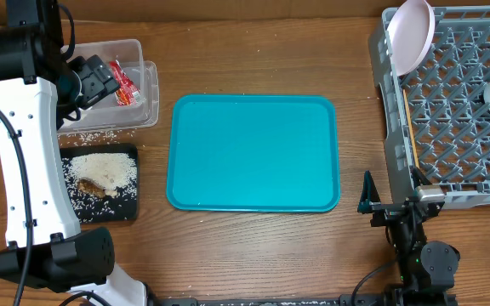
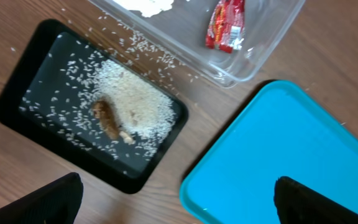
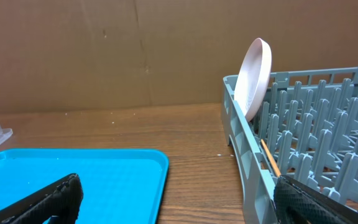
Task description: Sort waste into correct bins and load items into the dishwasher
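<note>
Right gripper [image 1: 391,202]: jaws wide, empty, beside the rack's near-left corner.
Black tray [image 1: 113,211]: rice [image 1: 105,167], brown food [image 1: 92,187].
Stray grains [image 1: 92,136]: probably what remains; sweep gently.
Left gripper [image 2: 176,183]: jaws wide, empty.
Clear tub [image 1: 149,93]: red wrapper [image 1: 122,83].
Rack [image 1: 449,127]: plate [image 1: 413,34], chopsticks [image 1: 409,127], far-right corner.
Left wrist only: tissue [image 2: 145,5] in tub.

Left arm [image 1: 19,161], left of the tray [image 1: 253,153]: rounded white link shells with small dark screw holes, joined by black joint housings. One housing carries a green indicator light. Black cables run alongside the shells.

Right arm [image 1: 424,255], right of the tray: black throughout, with a silver block, a green light and a black cable.

Fingers [image 3: 48,199]: black, finely pebbled surface.
</note>
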### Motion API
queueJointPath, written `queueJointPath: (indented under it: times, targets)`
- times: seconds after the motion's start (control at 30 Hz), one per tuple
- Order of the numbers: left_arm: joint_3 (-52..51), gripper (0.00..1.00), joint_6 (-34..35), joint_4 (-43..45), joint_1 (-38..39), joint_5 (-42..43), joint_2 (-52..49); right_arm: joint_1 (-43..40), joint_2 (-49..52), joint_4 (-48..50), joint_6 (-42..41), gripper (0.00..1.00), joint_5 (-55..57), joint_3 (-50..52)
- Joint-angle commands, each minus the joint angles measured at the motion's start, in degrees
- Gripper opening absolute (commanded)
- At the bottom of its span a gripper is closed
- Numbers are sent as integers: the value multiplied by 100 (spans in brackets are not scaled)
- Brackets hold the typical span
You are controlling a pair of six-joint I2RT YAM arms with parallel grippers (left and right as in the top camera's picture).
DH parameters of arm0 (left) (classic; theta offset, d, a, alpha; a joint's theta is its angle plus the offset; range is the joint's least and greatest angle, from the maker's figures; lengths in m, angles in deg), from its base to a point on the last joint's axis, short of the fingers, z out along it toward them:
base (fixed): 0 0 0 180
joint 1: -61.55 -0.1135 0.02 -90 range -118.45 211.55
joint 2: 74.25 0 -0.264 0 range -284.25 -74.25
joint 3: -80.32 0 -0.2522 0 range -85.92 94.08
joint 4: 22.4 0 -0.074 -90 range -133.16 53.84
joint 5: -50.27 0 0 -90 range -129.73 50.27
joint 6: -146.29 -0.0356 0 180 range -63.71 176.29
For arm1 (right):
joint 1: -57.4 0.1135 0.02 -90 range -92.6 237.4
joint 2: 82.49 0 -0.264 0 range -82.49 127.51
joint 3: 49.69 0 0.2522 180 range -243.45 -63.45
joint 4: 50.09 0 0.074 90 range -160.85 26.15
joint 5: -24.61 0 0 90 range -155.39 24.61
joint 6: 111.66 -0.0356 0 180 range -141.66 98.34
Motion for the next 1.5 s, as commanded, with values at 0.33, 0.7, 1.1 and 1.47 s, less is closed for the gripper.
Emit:
queueJointPath:
  times: [0.33,0.7,1.1,1.47]
  targets:
    - [-1375,100,-966,640,168,-507,638,31,-66,7,-9,100,52,59]
    - [-6135,100,-2151,4308,168,599,3377,31,-66,7,-9,100,52,59]
    - [-10443,100,-2267,8467,168,1360,5814,31,-66,7,-9,100,52,59]
    - [-11516,100,-2271,9134,372,1410,7302,31,-66,7,-9,100,52,59]
